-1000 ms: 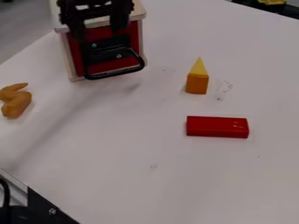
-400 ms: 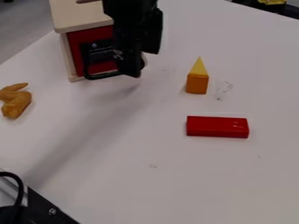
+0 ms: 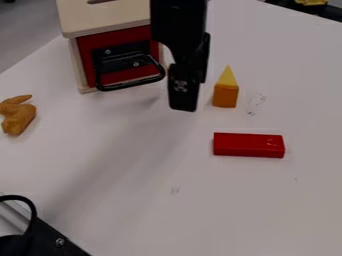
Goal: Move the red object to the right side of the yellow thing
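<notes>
We have swung our gripper (image 3: 192, 94) in to just left of the yellow thing (image 3: 228, 77), open, bringing us closer to the red object (image 3: 248, 145) on its near side.

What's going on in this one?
The robot arm's black gripper is over the table, just left of the orange block with the yellow pointed top in the picture. It is not handling the red block, which lies flat on the table nearer the camera than the yellow-topped piece. The job is to get that red block to the yellow thing's right side. A box with a red front and an orange-brown toy are off to the left.
</notes>
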Robot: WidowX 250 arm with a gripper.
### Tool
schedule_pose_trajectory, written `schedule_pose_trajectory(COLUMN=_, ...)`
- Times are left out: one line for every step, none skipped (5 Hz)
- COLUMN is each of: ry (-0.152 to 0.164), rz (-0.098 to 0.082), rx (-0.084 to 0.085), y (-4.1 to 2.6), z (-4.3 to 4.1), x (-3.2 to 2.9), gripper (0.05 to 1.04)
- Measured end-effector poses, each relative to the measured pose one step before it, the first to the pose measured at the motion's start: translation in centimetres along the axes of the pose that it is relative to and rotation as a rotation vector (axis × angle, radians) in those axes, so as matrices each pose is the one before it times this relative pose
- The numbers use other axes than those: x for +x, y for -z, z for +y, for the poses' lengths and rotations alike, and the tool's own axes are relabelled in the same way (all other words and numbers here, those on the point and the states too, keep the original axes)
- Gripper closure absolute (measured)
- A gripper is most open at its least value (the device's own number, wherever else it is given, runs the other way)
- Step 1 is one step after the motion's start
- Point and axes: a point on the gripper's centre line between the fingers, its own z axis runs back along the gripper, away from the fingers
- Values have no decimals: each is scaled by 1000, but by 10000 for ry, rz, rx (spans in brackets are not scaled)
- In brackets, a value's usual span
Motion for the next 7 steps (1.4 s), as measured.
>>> schedule_pose_trajectory(ry=-39, rz=-92, rx=116, y=1814, z=-919, x=-2335, gripper=88)
schedule_pose_trajectory(ry=210, rz=-124, rx=206, y=2220, z=-180, x=-1712, gripper=88)
schedule_pose_trajectory(ry=-33, rz=80, rx=359, y=2612, z=-772, x=-1554, gripper=88)
schedule_pose_trajectory(ry=-93, rz=159, rx=46, y=935, z=-954, x=-894, gripper=88)
schedule_pose_trajectory(ry=42, rz=61, rx=147, y=1028, z=-1027, x=-946, gripper=88)
schedule_pose_trajectory(ry=406, rz=-125, rx=-358, y=669, z=-1176, x=-746, gripper=88)
schedule_pose_trajectory(ry=389, rz=-38, rx=-22, y=915, z=-328, x=-227, gripper=122)
